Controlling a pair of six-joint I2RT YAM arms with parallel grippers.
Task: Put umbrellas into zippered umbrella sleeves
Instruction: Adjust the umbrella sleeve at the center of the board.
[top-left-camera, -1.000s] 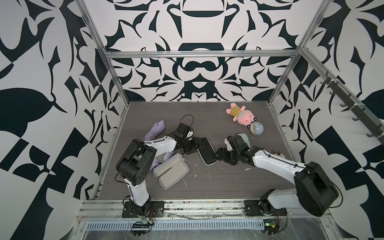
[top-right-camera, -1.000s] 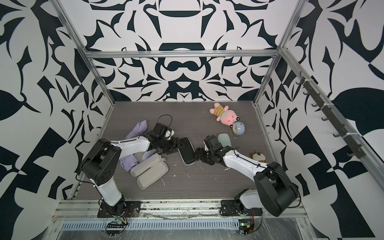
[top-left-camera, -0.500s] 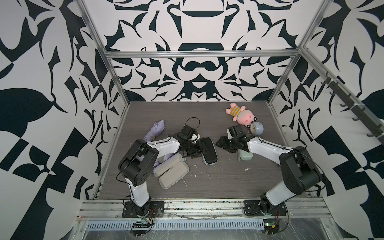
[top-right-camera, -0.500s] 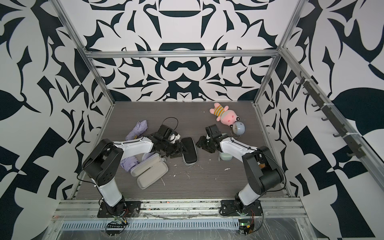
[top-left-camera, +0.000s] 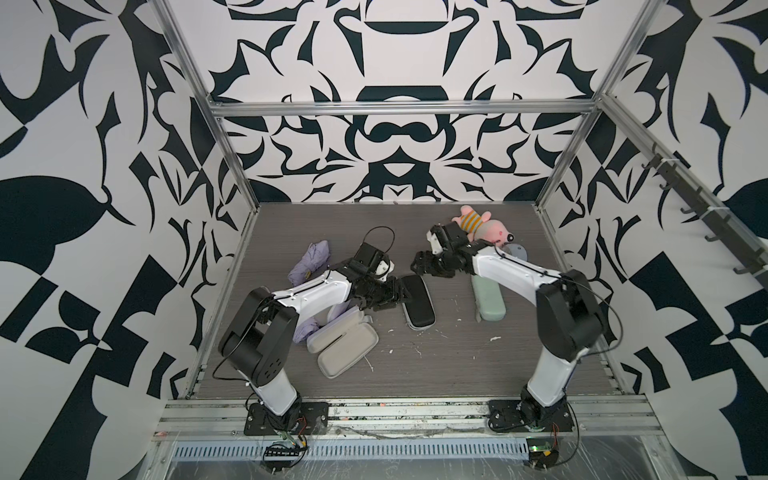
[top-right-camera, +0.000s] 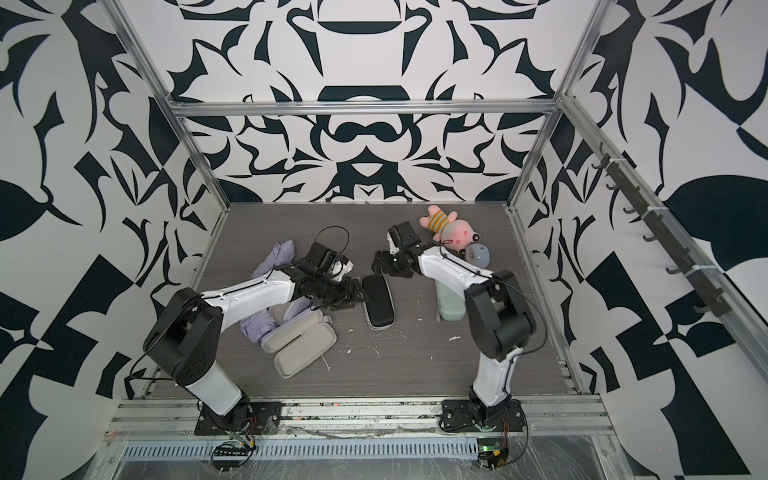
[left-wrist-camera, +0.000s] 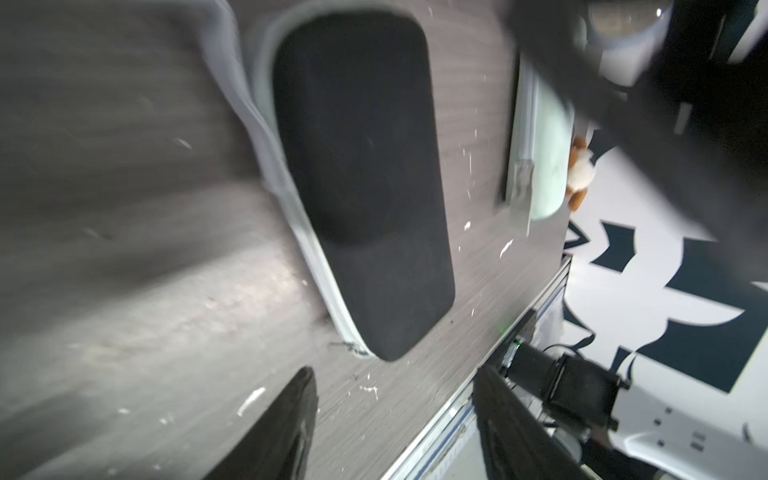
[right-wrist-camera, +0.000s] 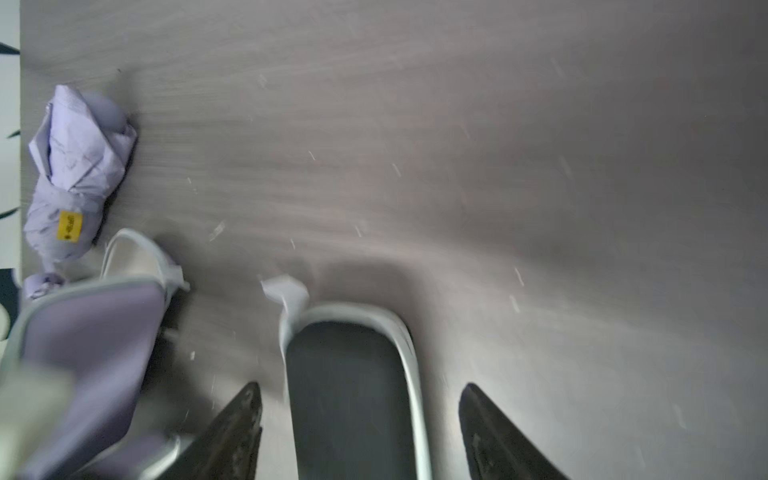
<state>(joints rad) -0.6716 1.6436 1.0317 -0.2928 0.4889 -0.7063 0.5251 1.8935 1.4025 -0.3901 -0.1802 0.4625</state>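
A closed black sleeve (top-left-camera: 419, 301) (top-right-camera: 379, 301) lies mid-table. My left gripper (top-left-camera: 400, 291) (left-wrist-camera: 395, 399) is open beside its far-left end with only table between its fingers. My right gripper (top-left-camera: 419, 266) (right-wrist-camera: 359, 390) is open and hovers above and just beyond the sleeve's far end (right-wrist-camera: 353, 395). One lilac umbrella (top-left-camera: 309, 264) (right-wrist-camera: 70, 174) lies far left, and another (top-left-camera: 305, 328) lies under my left arm. Two lilac sleeves (top-left-camera: 345, 345) lie open, grey lining up. A closed mint green sleeve (top-left-camera: 488, 299) (left-wrist-camera: 540, 137) sits to the right.
A pink plush toy (top-left-camera: 484, 226) and a round pale-blue clock (top-left-camera: 515, 251) lie at the back right, behind my right arm. A small brown-and-white toy (left-wrist-camera: 582, 170) sits by the mint sleeve. White scraps dot the table; metal frame posts edge it.
My right gripper swung from the black sleeve's right side to its far end, uncovering the mint sleeve, and its jaws widened. My left gripper rose a little beside the sleeve.
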